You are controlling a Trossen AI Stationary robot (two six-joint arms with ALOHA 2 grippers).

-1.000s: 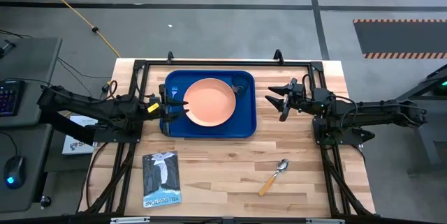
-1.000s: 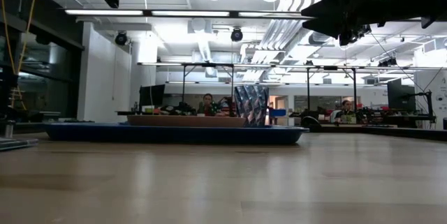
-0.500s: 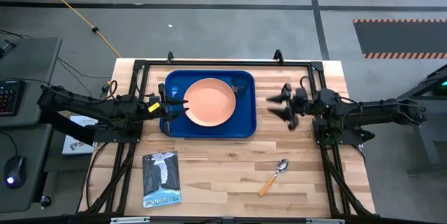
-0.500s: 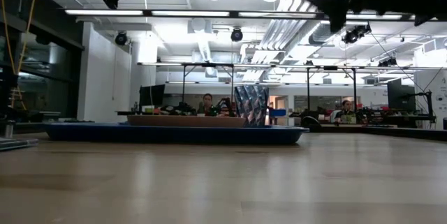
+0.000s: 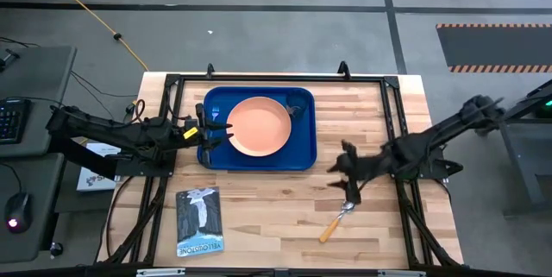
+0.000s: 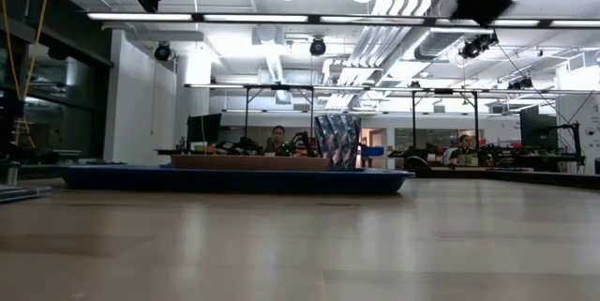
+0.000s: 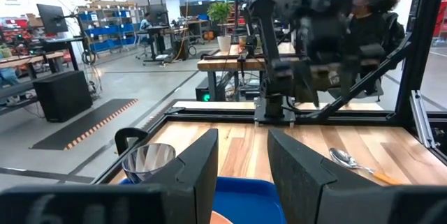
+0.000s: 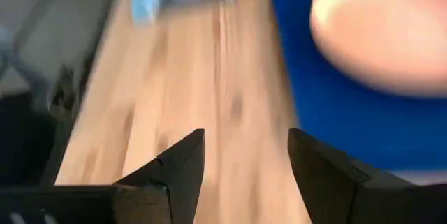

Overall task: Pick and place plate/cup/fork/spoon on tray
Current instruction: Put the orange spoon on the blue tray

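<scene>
on the table (image 5: 259,199): blue tray (image 5: 302,152) holding peach plate (image 5: 259,128) and dark cup (image 5: 297,105); orange-handled spoon (image 5: 338,218) on bare wood, well apart. right gripper (image 5: 347,173), fingers spread, empty, high above the table near the spoon. left gripper (image 5: 211,130), fingers parted, empty, at the tray's left rim.

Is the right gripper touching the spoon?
No. In the high view the right gripper overlaps the spoon bowl from above, but is high above the table; its wrist view shows open fingers over bare wood, no spoon.
</scene>
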